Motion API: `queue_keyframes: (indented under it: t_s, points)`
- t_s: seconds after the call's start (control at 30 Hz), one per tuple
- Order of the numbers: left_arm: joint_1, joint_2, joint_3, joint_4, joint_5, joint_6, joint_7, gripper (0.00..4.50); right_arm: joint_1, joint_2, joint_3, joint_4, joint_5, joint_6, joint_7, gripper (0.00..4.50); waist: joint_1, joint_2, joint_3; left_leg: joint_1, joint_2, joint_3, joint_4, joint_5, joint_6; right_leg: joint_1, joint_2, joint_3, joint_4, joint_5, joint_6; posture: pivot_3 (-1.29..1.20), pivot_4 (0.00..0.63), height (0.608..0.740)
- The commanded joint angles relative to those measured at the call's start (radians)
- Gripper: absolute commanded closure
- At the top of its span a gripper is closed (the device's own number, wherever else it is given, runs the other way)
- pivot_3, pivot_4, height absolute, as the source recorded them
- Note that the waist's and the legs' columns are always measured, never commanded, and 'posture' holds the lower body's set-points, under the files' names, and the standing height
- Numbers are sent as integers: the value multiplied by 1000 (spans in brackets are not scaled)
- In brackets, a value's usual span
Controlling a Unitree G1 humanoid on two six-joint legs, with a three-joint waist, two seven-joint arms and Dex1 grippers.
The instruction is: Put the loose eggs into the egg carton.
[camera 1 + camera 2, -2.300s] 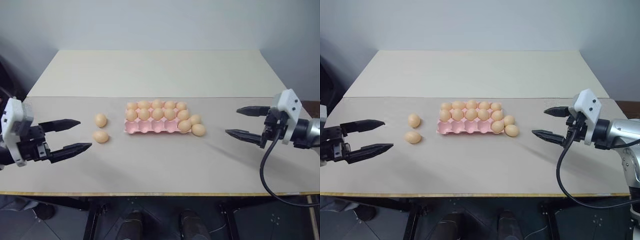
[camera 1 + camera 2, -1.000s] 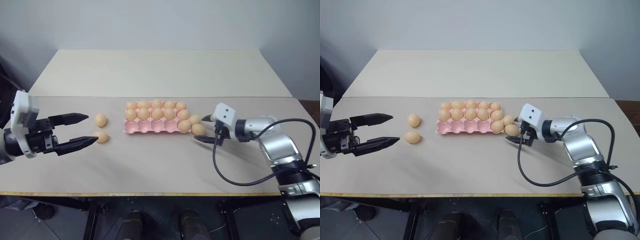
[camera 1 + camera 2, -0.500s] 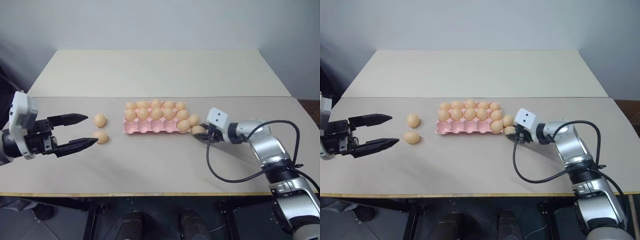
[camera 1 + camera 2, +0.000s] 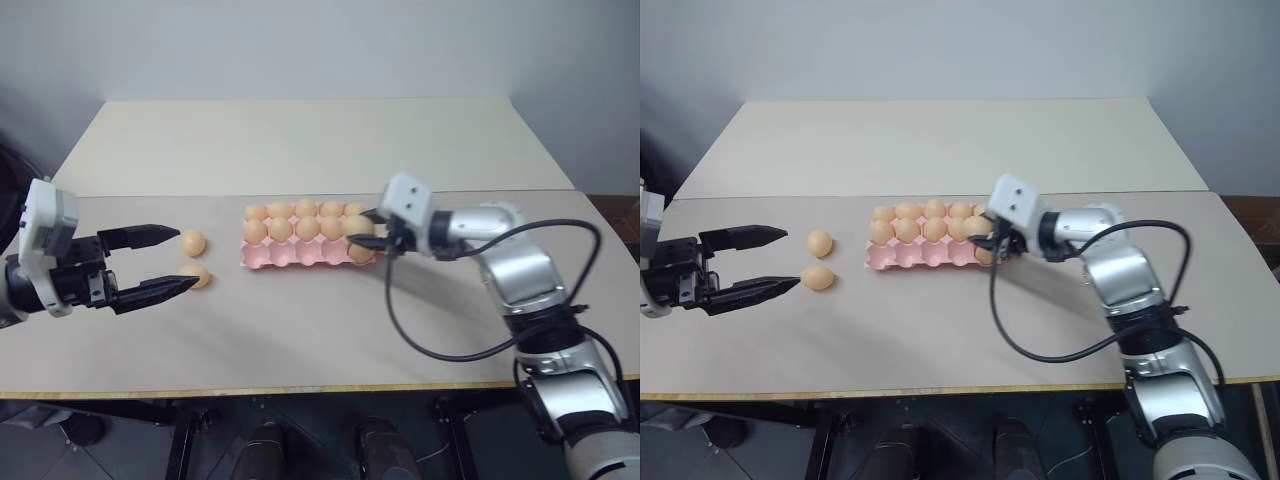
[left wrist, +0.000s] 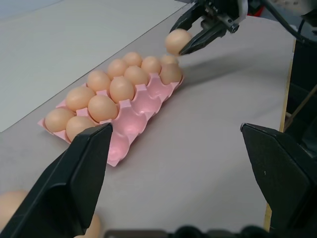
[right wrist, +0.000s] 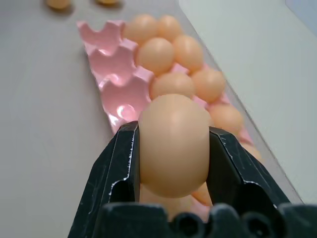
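The right gripper [image 4: 366, 228] had lifted an egg [image 6: 173, 144] off the tabletop [image 4: 320, 320], jaws clamping it above the egg carton's [image 4: 300, 256] right end. The left gripper [image 4: 170, 262] hovered, jaws apart, near two loose eggs [image 4: 193, 242].

The left gripper [image 4: 160, 262] hovers with its two fingers spread wide, pointing toward the middle. The right arm reaches across, its gripper [image 6: 173, 148] clamped on one egg [image 6: 173, 145] held in the air.

2 head views high over the table [image 4: 300, 330], 2 wrist views low, close, all sharing the egg carton [image 5: 130, 122]
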Motion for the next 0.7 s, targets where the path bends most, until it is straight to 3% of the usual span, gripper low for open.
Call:
queue_keyframes:
  t_s: [0.03,0.13,0.4,0.6,0.7]
  points:
    - [0,2,8,-23,-11,-4,6,0,-33,48,44,45,-52,-10,-47,2828,5,0,0,-1,0,0,0,0,0,-1,0,0,0,0,0,0,150,740]
    - [8,-3,10,-35,-17,0,12,0,-53,84,69,112,-102,-28,-92,2828,7,0,0,-1,0,0,0,1,-2,-3,0,1,2,0,0,0,150,740]
    - [24,-2,24,-40,-29,3,16,0,-52,75,30,56,-88,0,-91,137,12,0,0,-5,0,2,0,2,-3,-10,0,4,6,0,0,0,150,740]
    - [24,2,26,-25,-22,-5,12,0,-25,-5,-100,-119,31,105,-37,39,13,0,0,-7,0,2,0,2,-3,-12,0,4,6,0,0,0,150,740]
    - [41,14,50,0,-9,-7,-6,0,50,-112,-204,-214,114,117,32,39,20,0,0,-7,0,2,0,2,-3,-11,0,4,5,0,0,0,150,740]
